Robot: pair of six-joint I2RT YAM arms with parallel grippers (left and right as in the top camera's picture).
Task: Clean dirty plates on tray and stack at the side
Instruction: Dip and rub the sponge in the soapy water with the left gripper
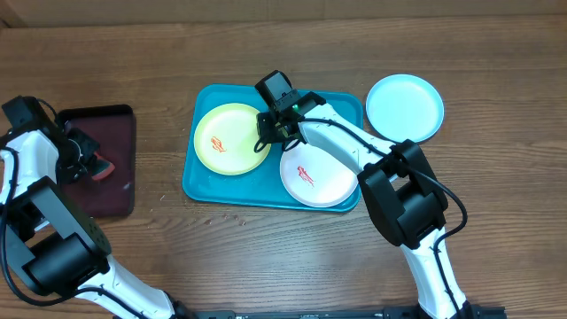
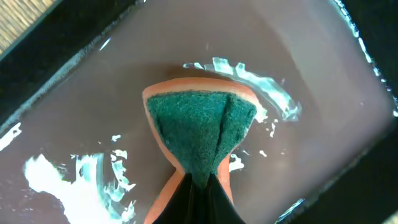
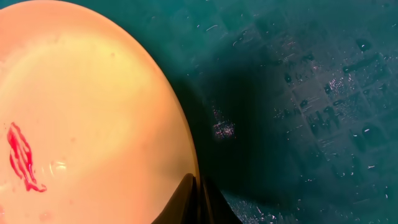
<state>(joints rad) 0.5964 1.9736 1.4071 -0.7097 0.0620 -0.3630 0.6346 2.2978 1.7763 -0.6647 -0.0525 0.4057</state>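
Note:
The teal tray [image 1: 205,184] holds a yellow-green plate [image 1: 230,139] and a white plate [image 1: 317,175], each with a red smear. A pale blue plate [image 1: 405,106] lies on the table right of the tray. My right gripper [image 1: 270,133] is shut on the yellow-green plate's right rim. In the right wrist view the thin rim of that plate [image 3: 81,106] sits pinched between the right gripper's [image 3: 196,182] tips, above the tray floor [image 3: 298,93]. My left gripper [image 2: 199,182] is shut on an orange sponge with a green scouring face [image 2: 199,127], squeezing it narrow.
A dark maroon tray [image 1: 111,190] lies at the far left under my left gripper [image 1: 89,162]. Its wet floor [image 2: 311,74] shows white glints of light. Bare wooden table [image 1: 496,195] surrounds both trays.

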